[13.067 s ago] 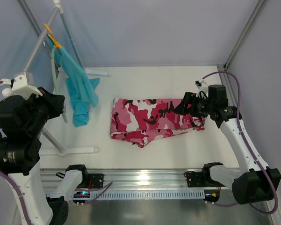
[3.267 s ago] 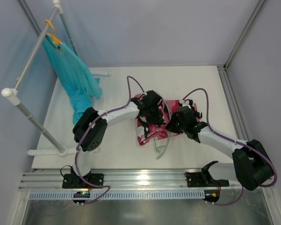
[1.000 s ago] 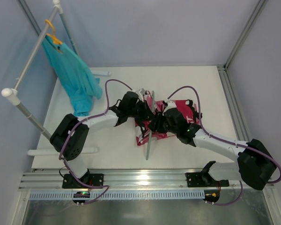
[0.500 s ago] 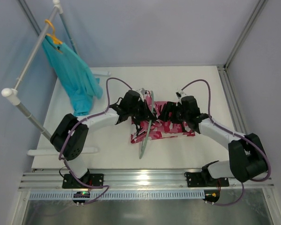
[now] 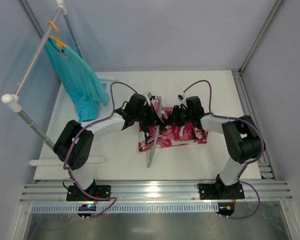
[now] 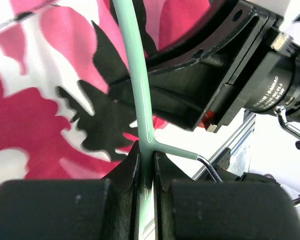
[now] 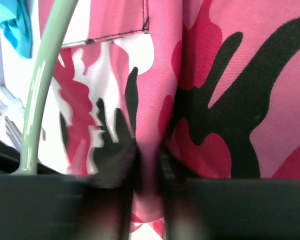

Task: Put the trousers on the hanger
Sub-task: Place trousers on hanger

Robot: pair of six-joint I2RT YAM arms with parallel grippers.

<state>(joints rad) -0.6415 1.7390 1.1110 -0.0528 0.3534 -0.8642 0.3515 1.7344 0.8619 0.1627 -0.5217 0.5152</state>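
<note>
The pink camouflage trousers (image 5: pixel 182 134) lie folded on the white table, mid-scene. The mint-green hanger (image 5: pixel 152 145) slants across their left end, its lower end pointing at the table's near edge. My left gripper (image 5: pixel 151 120) is shut on the hanger's rod (image 6: pixel 136 75) just below where the metal hook (image 6: pixel 210 168) branches off. My right gripper (image 5: pixel 171 119) sits right beside it over the cloth. In the right wrist view its blurred fingers (image 7: pixel 115 165) pinch a raised fold of the trousers (image 7: pixel 150 125), with the hanger (image 7: pixel 45 75) at the left.
A white tube rack (image 5: pixel 34 55) stands at the far left, carrying a teal garment (image 5: pixel 79 82) on an orange hanger (image 5: pixel 55 34). Its foot bar (image 5: pixel 65 161) lies along the left front of the table. Metal frame posts rise at the back corners.
My right gripper moved left and down and is closing on a fold beside the left gripper. The trousers bunched up. The hanger's lower end shifted slightly left.
</note>
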